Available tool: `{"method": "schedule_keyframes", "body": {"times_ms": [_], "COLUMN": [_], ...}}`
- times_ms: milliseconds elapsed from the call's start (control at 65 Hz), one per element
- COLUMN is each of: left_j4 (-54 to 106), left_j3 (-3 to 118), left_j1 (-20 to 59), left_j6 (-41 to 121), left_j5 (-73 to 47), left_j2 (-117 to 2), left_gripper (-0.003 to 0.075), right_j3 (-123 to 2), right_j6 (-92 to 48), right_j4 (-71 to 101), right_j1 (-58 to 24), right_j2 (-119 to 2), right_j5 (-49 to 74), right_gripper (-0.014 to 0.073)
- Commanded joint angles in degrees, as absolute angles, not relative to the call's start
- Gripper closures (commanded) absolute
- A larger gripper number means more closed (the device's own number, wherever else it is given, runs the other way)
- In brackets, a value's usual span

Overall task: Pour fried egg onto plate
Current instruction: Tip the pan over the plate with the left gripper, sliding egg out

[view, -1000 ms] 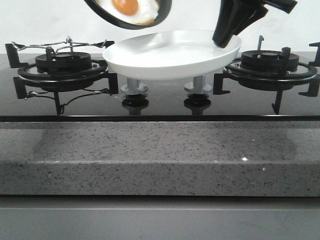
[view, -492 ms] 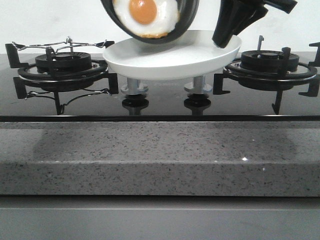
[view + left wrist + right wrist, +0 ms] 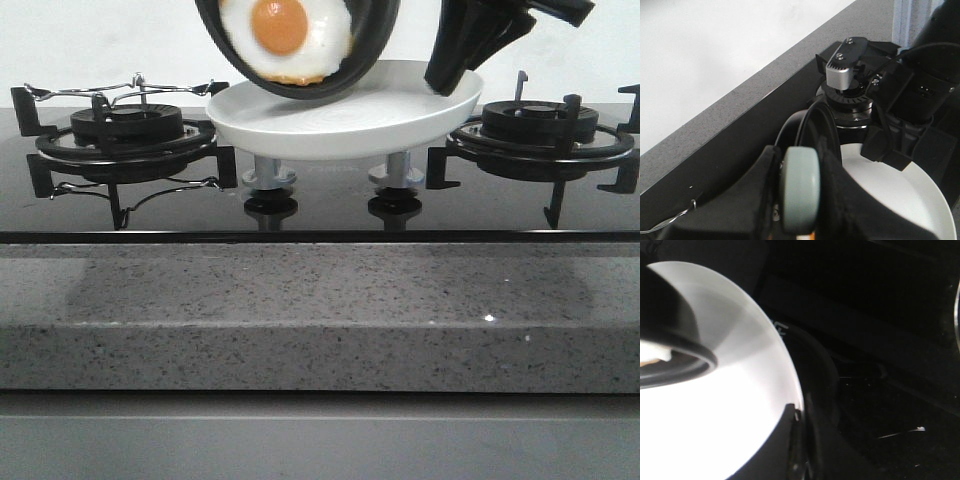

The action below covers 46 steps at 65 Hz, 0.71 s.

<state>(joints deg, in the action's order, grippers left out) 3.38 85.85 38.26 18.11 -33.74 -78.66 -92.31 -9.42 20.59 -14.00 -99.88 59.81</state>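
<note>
We see the black round frying pan tipped steeply toward us, the flat off-white fried egg with its orange yolk clinging inside, above the 10 o'clock part of the wide glossy white plate. Our left gripper is clamped on the pan's pale handle. Our right gripper grips the plate's rim at 2 o'clock.

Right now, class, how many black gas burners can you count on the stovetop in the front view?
2. One black gas burner sits at the left, one at the right, with the tilted white round plate between them. None appears hidden.
</note>
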Motion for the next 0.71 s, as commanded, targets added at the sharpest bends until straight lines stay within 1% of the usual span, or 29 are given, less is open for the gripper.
{"method": "schedule_keyframes", "body": {"times_ms": [0, 123, 446, 569, 692], "left_j4": [-2.6, -6.2, -5.9, -5.7, -5.4], "left_j3": [87.9, 87.9, 87.9, 87.9, 87.9], "left_j1": [40.1, 41.6, 42.0, 40.7, 38.0], "left_j6": [13.6, 11.0, 9.4, 8.6, 3.2], "left_j5": [-27.1, -27.0, -27.3, -28.0, -27.5], "left_j2": [-76.1, -76.1, -76.1, -75.9, -75.2], "left_gripper": [0.0740, 0.0740, 0.0740, 0.0739, 0.0739], "right_j3": [-93.7, -93.7, -93.7, -93.7, -93.7], "right_j6": [-10.1, -10.1, -10.1, -10.1, -10.1], "right_j4": [22.6, 22.6, 22.6, 22.6, 22.6], "right_j1": [-14.0, -14.0, -14.0, -14.0, -14.0], "right_j2": [-96.6, -96.6, -96.6, -96.6, -96.6], "right_j5": [57.7, 57.7, 57.7, 57.7, 57.7], "right_gripper": [0.0652, 0.0652, 0.0652, 0.0652, 0.0652]}}
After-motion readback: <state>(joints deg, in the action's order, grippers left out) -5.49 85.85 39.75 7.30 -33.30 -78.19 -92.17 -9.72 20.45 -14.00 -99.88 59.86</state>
